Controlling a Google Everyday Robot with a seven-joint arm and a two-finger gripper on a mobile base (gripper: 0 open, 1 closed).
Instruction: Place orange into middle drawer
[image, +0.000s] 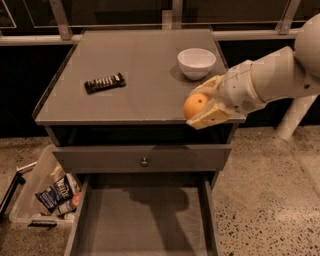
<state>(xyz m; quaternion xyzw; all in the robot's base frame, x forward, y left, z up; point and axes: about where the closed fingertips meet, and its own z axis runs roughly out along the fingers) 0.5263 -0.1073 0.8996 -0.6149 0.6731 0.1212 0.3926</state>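
Note:
My gripper (202, 106) is shut on the orange (194, 105), a small round fruit held between its cream fingers (212, 116). It hangs in the air over the front right edge of the cabinet top. The white arm reaches in from the right. The middle drawer (142, 222) is pulled open below, a wide grey box with a bare floor, under and to the left of the orange. The arm's shadow falls on its floor.
A white bowl (196, 62) stands on the grey cabinet top (135, 75) behind the gripper. A dark rectangular bar (104, 82) lies at the left. The upper drawer front with a round knob (144, 161) is shut. A clear bin (42, 190) with packets sits on the floor at the left.

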